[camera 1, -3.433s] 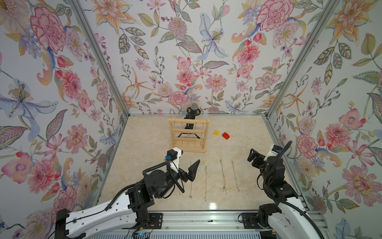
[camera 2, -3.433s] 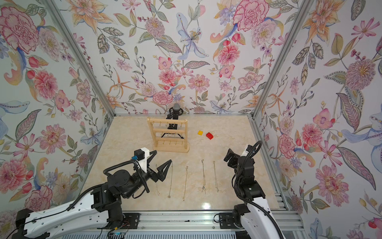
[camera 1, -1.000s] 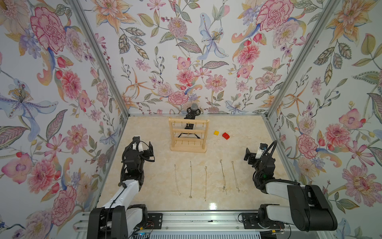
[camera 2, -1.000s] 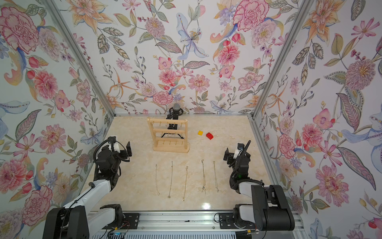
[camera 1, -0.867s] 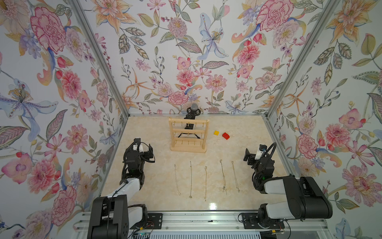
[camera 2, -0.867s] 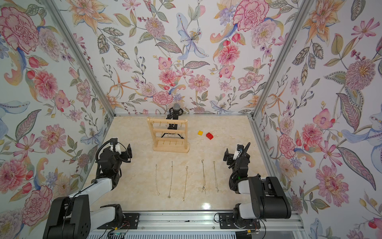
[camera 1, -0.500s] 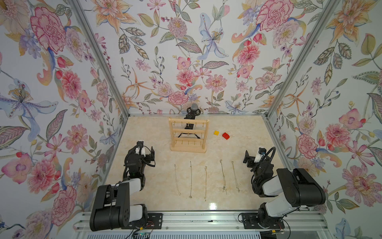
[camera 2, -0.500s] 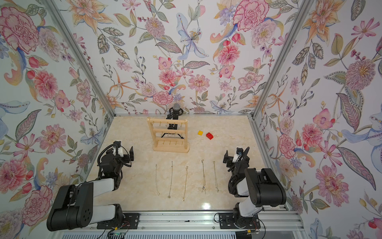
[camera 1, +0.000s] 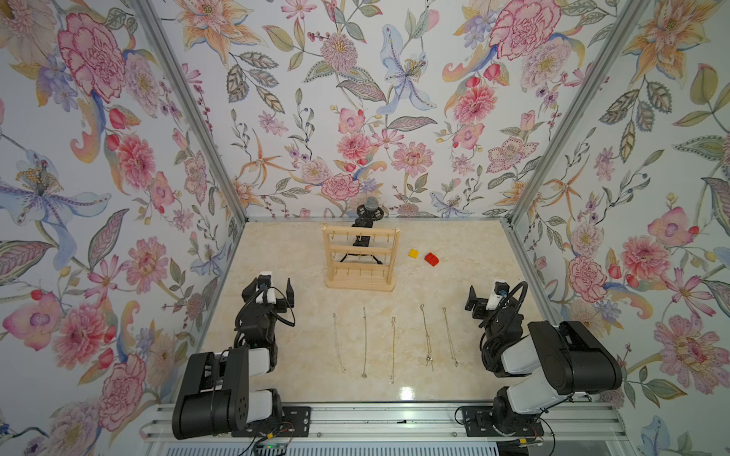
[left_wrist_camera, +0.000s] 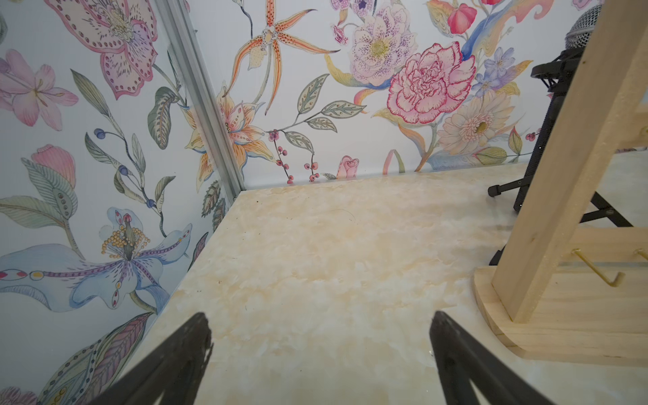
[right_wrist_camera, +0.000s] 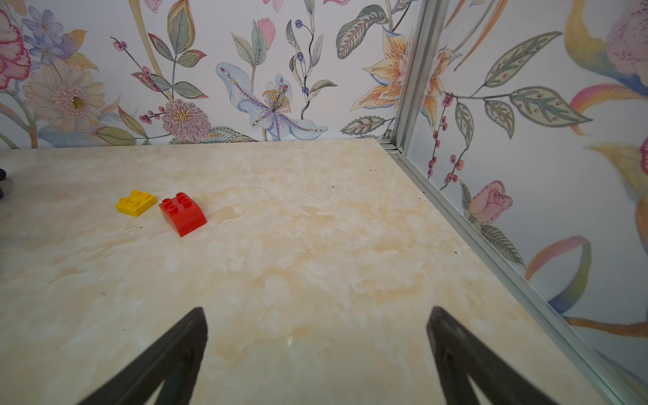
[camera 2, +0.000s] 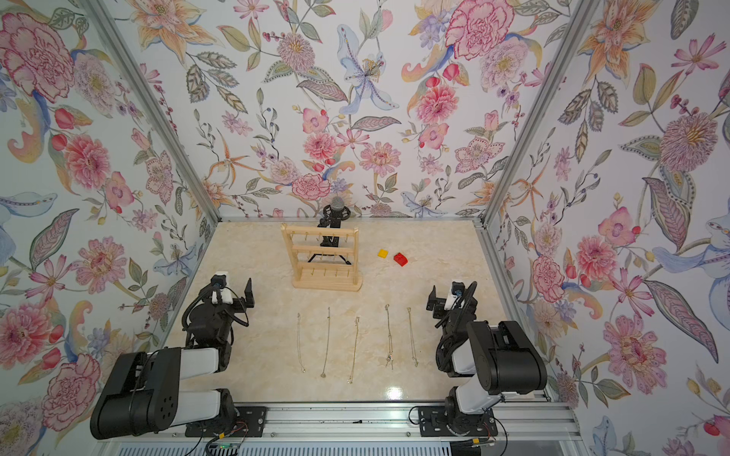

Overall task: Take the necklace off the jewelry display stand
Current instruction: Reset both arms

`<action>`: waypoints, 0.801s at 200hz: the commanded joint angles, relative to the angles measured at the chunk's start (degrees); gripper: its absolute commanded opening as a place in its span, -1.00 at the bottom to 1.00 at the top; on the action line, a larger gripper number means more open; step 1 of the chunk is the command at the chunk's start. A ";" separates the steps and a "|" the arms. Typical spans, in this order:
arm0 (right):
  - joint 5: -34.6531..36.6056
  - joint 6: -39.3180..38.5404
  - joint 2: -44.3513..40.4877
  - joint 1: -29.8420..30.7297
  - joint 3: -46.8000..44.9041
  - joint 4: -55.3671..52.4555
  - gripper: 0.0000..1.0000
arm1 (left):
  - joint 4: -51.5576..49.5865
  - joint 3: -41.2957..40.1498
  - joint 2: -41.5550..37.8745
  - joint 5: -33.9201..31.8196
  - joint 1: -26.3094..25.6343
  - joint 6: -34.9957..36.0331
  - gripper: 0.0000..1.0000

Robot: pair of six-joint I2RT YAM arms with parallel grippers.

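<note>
The jewelry display stand point(camera 1: 359, 256), pale wood with three hook rails, stands upright at the back middle of the table. Its hooks look bare in both top views. Several thin necklace chains point(camera 1: 393, 349) lie in a row on the table in front of it. My left gripper point(camera 1: 269, 286) rests open by the left wall, nothing between its fingers point(left_wrist_camera: 196, 336); the stand's post point(left_wrist_camera: 568, 196) and base are to one side of it. My right gripper point(camera 1: 491, 296) rests open by the right wall, over bare table point(right_wrist_camera: 315, 266).
A black microphone on a tripod point(camera 1: 369, 215) stands right behind the stand. A yellow brick point(camera 1: 413, 253) and a red brick point(camera 1: 431, 259) lie right of the stand, ahead of my right gripper. Floral walls with metal rails close in three sides.
My left arm has drawn back from over the chains to the left wall. Both arms have folded down at the front corners. Both grippers stayed open and empty.
</note>
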 commanded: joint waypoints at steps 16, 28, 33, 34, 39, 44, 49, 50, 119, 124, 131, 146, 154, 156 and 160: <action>1.12 -1.05 -0.48 0.45 0.70 2.01 0.99 | 12.03 -1.32 5.31 -0.60 0.51 -1.79 0.98; 1.21 -1.05 -0.56 0.45 0.87 1.71 0.99 | 12.89 -1.14 6.27 -0.03 0.34 -1.43 0.98; 1.22 -1.00 -0.57 0.45 0.94 1.62 0.99 | 12.41 -0.94 6.23 0.31 0.10 -0.92 0.98; 1.22 -1.03 -0.57 0.45 0.95 1.57 0.99 | 12.31 -0.86 6.26 0.33 0.02 -0.83 0.98; 1.21 -1.05 -0.57 0.45 0.92 1.44 0.99 | 11.83 -0.68 6.40 0.63 -0.31 -0.21 0.98; 1.21 -1.05 -0.55 0.45 1.05 1.30 0.99 | 12.05 -0.51 6.81 1.19 -0.67 0.43 0.98; 1.07 -1.05 -0.57 0.45 1.12 1.18 0.99 | 12.51 -0.34 7.29 1.60 -1.05 1.01 0.98; 1.05 -1.05 -0.57 0.45 1.08 1.13 0.99 | 12.49 -0.25 7.36 1.64 -1.17 1.15 0.98; -10.75 -6.59 -1.53 1.26 3.01 -3.88 0.99 | 7.00 3.61 9.42 -3.49 -4.83 4.37 0.98; -10.78 -6.73 -1.46 1.32 3.52 -4.64 0.99 | 8.72 3.12 10.17 -3.82 -5.01 4.41 0.98; -10.91 -6.73 -1.49 1.25 3.54 -4.74 0.99 | 11.86 2.45 11.32 -5.02 -5.28 4.20 0.98; -10.99 -6.76 -1.53 1.30 3.55 -4.86 0.99 | 8.73 3.35 10.65 -10.17 -6.82 4.44 0.98; -11.26 -6.59 -1.43 1.17 3.75 -5.05 0.99 | 10.23 3.08 11.08 -12.12 -7.64 4.96 0.98; -11.38 -6.52 -1.44 1.09 3.84 -5.24 0.99 | 9.84 3.04 10.96 -12.45 -7.80 4.97 0.98; -11.66 -6.39 -1.45 0.92 4.08 -5.72 0.99 | 9.17 3.15 10.72 -12.87 -7.96 5.06 0.98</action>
